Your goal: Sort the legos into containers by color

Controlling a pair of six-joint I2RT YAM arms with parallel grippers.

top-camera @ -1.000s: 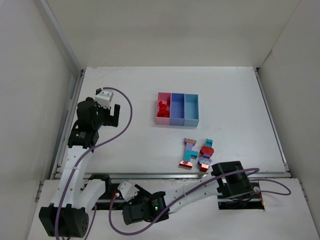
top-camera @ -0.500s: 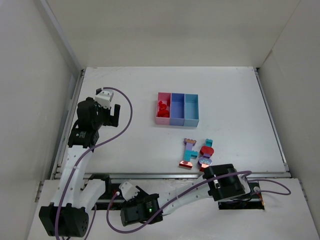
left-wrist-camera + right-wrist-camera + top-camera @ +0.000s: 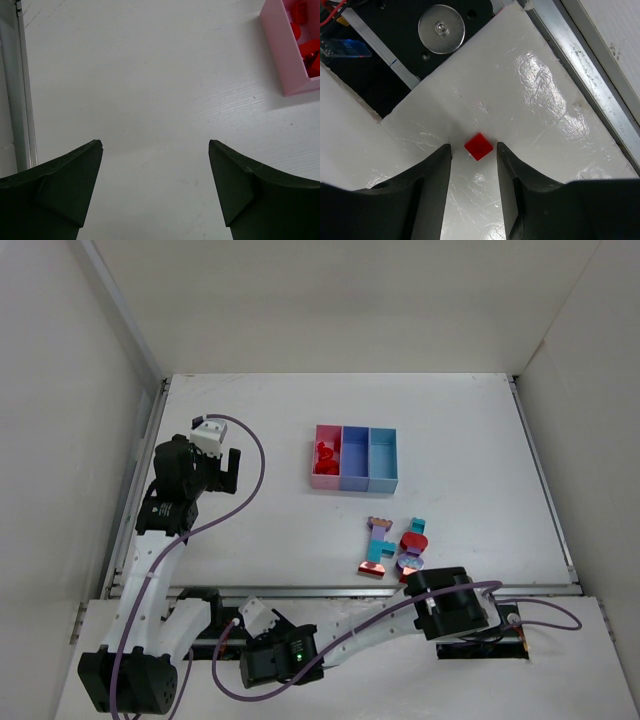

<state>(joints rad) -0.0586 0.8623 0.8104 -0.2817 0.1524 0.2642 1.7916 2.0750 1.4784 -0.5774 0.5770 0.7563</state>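
Top view: three joined containers point(image 3: 355, 486), pink, purple-blue and light blue; red legos point(image 3: 324, 454) lie in the pink one. One loose cluster point(image 3: 392, 548) of red, teal and lavender bricks sits nearer me on the table point(image 3: 260, 420). My left gripper point(image 3: 215, 468) is raised at the table's left side. My right arm point(image 3: 380, 625) is folded back along the near edge.

Left wrist view: my fingers point(image 3: 60, 185) are spread wide over bare table and hold nothing. The pink bin point(image 3: 280, 50) with red bricks shows at upper right.

Right wrist view: my right gripper point(image 3: 474, 147) is narrowly parted. One red chip point(image 3: 479, 146) lies ungripped at its tips on a glossy white surface point(image 3: 530, 110).

From left to right, the pink bin point(image 3: 326, 481), purple-blue bin point(image 3: 355, 462) and light blue bin point(image 3: 383, 462); red bricks point(image 3: 324, 452) in the pink. Nearer me, loose bricks point(image 3: 379, 540) are teal, lavender and red on the white table point(image 3: 250, 420). A red chip point(image 3: 479, 146) lies on glossy white between my black right fingers point(image 3: 420, 200).
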